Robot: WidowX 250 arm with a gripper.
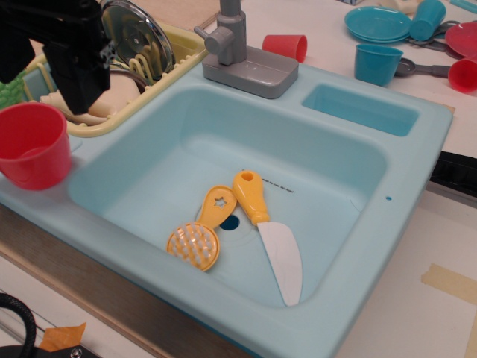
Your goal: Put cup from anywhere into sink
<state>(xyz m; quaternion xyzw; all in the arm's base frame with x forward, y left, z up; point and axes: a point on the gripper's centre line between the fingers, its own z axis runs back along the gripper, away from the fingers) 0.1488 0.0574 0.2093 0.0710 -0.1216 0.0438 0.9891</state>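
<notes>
A red cup (pixel 33 145) stands upright on the left rim of the light-blue sink (pixel 417 149), outside the deep basin. My black gripper (pixel 48 93) hangs just above and behind the cup at the top left. Its two fingers stand apart with the dish rack showing between them, and nothing is held. The right fingertip (pixel 77 101) ends close to the cup's far rim. Another red cup (pixel 285 46) lies on its side behind the grey faucet (pixel 238 52). A third red cup (pixel 463 74) shows at the far right edge.
In the basin lie a yellow-handled toy knife (pixel 268 231) and a yellow strainer spoon (pixel 201 235). A yellow dish rack (pixel 153 86) with a silver lid (pixel 138 37) stands behind the gripper. Teal cups (pixel 376 63) and teal plates (pixel 378 24) sit at the back right.
</notes>
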